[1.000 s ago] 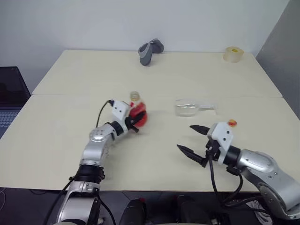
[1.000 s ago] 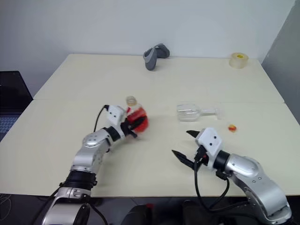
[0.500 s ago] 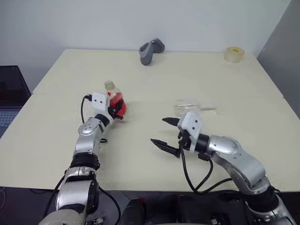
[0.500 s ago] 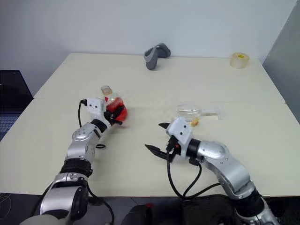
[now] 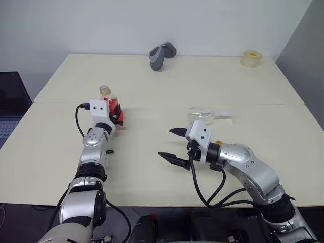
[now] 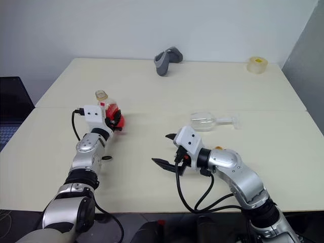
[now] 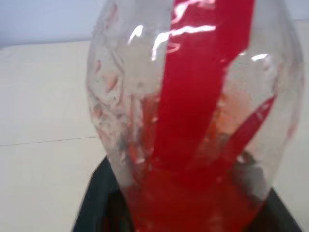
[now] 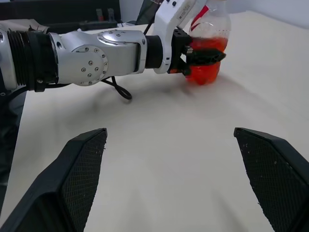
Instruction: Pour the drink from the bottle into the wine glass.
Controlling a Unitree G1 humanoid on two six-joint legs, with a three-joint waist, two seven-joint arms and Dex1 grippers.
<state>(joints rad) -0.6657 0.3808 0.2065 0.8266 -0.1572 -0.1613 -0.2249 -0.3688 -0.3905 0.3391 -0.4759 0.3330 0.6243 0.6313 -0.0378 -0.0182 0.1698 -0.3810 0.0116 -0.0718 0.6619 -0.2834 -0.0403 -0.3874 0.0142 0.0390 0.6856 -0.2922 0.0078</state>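
Standing upright between the jaws of the left gripper: bottle, red drink in its lower half, base on the bench; whether still clamped cannot be told. Carried leftward across the bench since a second ago, when it was held nearer the middle. Lying on its side beyond the right gripper: wine glass, unmoved. Right jaws spread wide, empty, shifted left toward bench centre, bottle well ahead of them.
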